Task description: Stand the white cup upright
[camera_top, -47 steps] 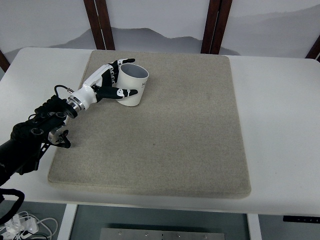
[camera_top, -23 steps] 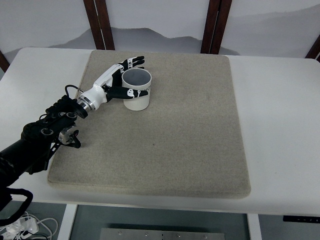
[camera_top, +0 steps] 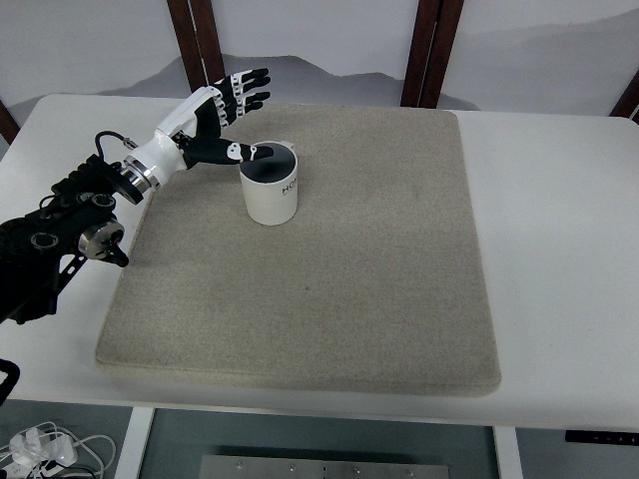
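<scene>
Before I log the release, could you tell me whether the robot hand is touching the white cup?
Cannot tell: in the head view the left robot hand is spread open, but its thumb overlaps the white cup rim.

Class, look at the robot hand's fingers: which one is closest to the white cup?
The thumb of the left hand: it reaches over the rim of the upright white cup, while the other four fingers spread away behind it.

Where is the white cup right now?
In the head view the white cup stands upright on the grey mat's far-left part, just right of the open left robot hand.
</scene>
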`<state>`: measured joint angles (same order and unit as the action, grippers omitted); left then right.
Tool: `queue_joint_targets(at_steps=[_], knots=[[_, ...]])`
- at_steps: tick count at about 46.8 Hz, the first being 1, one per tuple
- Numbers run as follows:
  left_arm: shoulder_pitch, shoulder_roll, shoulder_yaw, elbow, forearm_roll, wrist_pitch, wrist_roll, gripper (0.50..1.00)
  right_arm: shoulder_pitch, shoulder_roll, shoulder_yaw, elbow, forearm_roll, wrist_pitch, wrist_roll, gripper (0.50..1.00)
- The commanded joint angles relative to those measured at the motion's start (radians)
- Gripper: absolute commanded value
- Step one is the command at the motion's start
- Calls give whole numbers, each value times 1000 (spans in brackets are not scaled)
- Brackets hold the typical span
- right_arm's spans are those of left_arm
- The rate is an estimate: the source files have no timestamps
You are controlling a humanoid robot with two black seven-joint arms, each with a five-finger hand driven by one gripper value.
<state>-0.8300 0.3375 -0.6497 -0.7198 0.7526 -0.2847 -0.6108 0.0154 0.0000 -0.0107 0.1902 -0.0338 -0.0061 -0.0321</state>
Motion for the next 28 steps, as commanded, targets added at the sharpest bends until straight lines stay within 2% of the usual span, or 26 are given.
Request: queue_joint_targets(at_steps=[1, 12, 22, 27, 28], knots=[[-18, 24, -19, -18, -18, -1, 0, 994, 0, 0, 0, 0, 0, 0, 0, 952], [-107, 71, -48, -12, -114, 19, 0, 994, 0, 0, 0, 0, 0, 0, 0, 952], [-218, 67, -47, 138, -294, 116, 0, 994, 0, 0, 0, 0, 0, 0, 0, 952], [-245, 54, -45, 215, -387, 122, 2, 994, -2, 0, 0, 0, 0, 0, 0, 952], [-248, 52, -45, 227, -406, 122, 31, 994, 0, 0, 0, 0, 0, 0, 0, 952]])
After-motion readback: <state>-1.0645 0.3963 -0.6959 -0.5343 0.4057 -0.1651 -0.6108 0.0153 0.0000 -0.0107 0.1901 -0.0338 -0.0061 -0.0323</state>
